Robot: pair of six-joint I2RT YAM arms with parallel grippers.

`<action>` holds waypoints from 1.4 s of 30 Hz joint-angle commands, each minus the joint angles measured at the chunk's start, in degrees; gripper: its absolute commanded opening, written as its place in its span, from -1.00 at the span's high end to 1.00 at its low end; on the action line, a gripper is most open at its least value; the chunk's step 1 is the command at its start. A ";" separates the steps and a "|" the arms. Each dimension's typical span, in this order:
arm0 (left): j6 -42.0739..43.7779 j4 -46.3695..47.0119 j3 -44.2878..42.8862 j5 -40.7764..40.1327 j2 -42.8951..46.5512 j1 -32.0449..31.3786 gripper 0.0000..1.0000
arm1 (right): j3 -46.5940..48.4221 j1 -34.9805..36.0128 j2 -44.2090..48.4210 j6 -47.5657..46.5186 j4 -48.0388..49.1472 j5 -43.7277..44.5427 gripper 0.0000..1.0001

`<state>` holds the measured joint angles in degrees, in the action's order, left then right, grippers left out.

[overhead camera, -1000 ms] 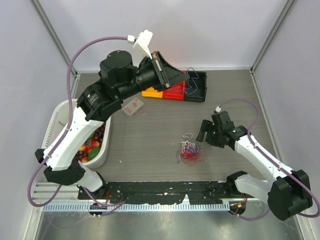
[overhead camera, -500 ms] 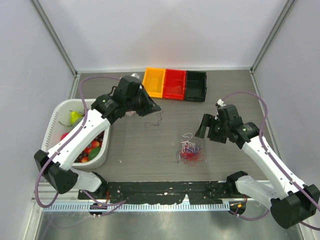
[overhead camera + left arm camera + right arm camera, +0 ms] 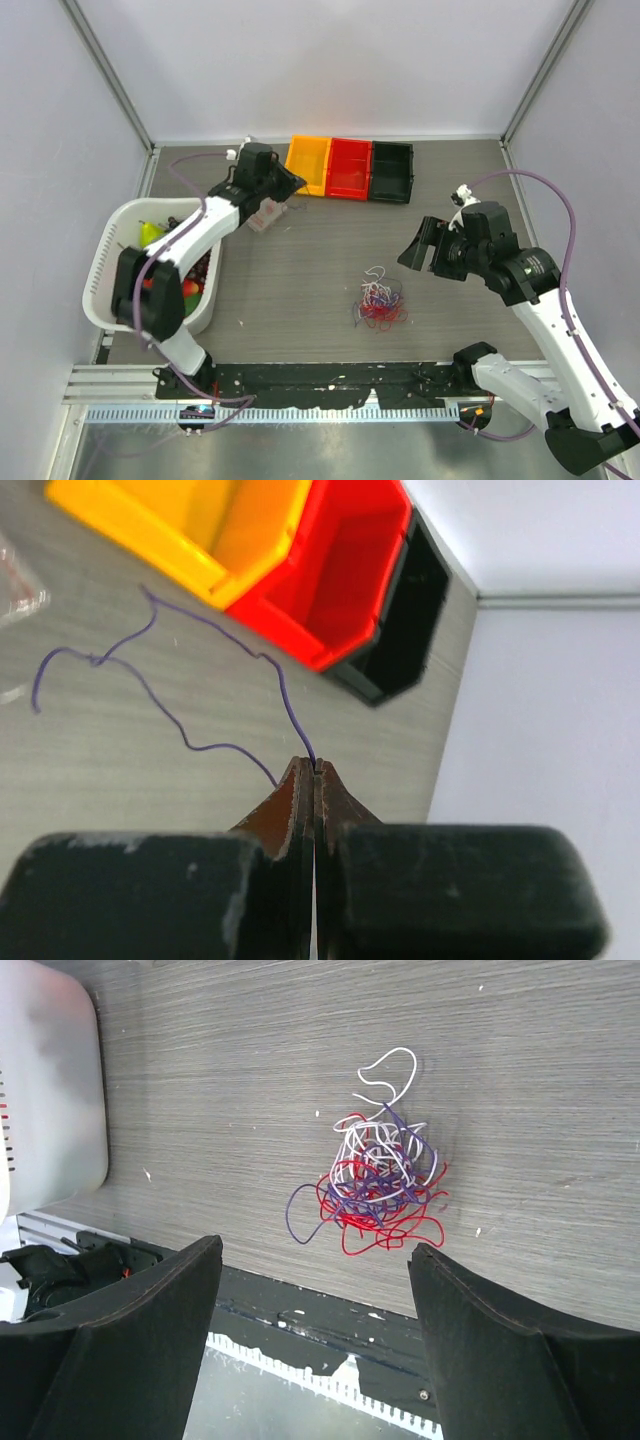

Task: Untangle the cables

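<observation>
The cables [image 3: 381, 301] lie as one small tangle of red, white and dark purple wires on the table, right of centre; I see no black wire. The tangle also shows in the right wrist view [image 3: 380, 1175]. My right gripper [image 3: 424, 246] is open and empty, above and to the right of the tangle; in its wrist view [image 3: 317, 1250] the jaws stand wide apart, nearer than the tangle. My left gripper [image 3: 288, 186] is beside the yellow bin. In its wrist view [image 3: 315, 770] it is shut on a single purple wire [image 3: 95, 661] that hangs above the table.
Yellow [image 3: 307, 165], red [image 3: 350, 168] and black [image 3: 390, 172] bins stand in a row at the back. A clear plastic packet [image 3: 266, 214] lies under the left arm. A white basket [image 3: 108, 250] holding fruit sits at the left. A black rail [image 3: 330, 378] runs along the near edge.
My left arm has swung down from high over the bins to low beside the yellow bin, holding the purple wire. My right gripper has risen, away from the tangle.
</observation>
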<state>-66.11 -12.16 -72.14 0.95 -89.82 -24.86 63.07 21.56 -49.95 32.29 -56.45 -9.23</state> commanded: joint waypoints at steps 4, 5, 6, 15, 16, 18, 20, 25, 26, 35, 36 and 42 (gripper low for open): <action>3.09 4.61 -21.96 4.31 -19.49 4.20 1.00 | 2.06 -0.03 1.96 0.31 -5.51 3.86 -0.62; 2.65 4.43 -24.43 5.45 -21.43 4.56 1.00 | 1.97 -0.12 2.49 0.14 -6.04 4.40 -0.62; 2.39 4.17 -27.06 6.34 -23.62 4.65 1.00 | 1.97 -0.12 2.67 -0.04 -6.22 5.18 -0.62; -2.88 3.20 -37.81 6.26 -33.92 6.93 1.00 | 5.48 -0.12 -1.90 -1.62 -6.31 7.65 -0.63; -3.32 3.20 -38.33 6.43 -34.80 7.11 1.00 | 6.01 -0.12 -2.51 -1.18 -6.22 7.65 -0.63; -3.50 2.59 -40.00 6.87 -36.29 7.37 1.00 | 6.45 -0.03 -3.04 -0.75 -6.05 7.56 -0.63; -2.98 1.18 -42.02 6.96 -37.79 7.46 1.00 | 6.02 -0.12 -2.78 -0.04 -5.87 7.91 -0.63; 0.18 -2.59 -49.22 7.13 -42.80 8.07 1.00 | 4.34 -0.12 -2.95 0.58 -4.72 8.36 -0.63; 0.62 -3.12 -50.89 7.48 -43.94 8.08 1.00 | 4.60 -0.12 -3.30 0.49 -4.99 8.27 -0.63; 6.16 -9.28 -57.85 6.17 -48.78 8.87 1.00 | 4.61 -0.12 -2.26 2.85 -5.78 8.00 -0.62; 6.86 -9.63 -58.55 6.17 -48.87 9.04 1.00 | 4.61 -0.12 -1.82 3.38 -5.96 8.27 -0.62; 7.13 -10.34 -65.14 9.41 -52.20 9.13 1.00 | 6.01 -0.12 0.30 4.62 -8.41 8.53 -0.62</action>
<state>-60.66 -22.83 -131.68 7.77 -140.57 -16.21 66.96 21.56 -51.46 35.16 -63.31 -1.56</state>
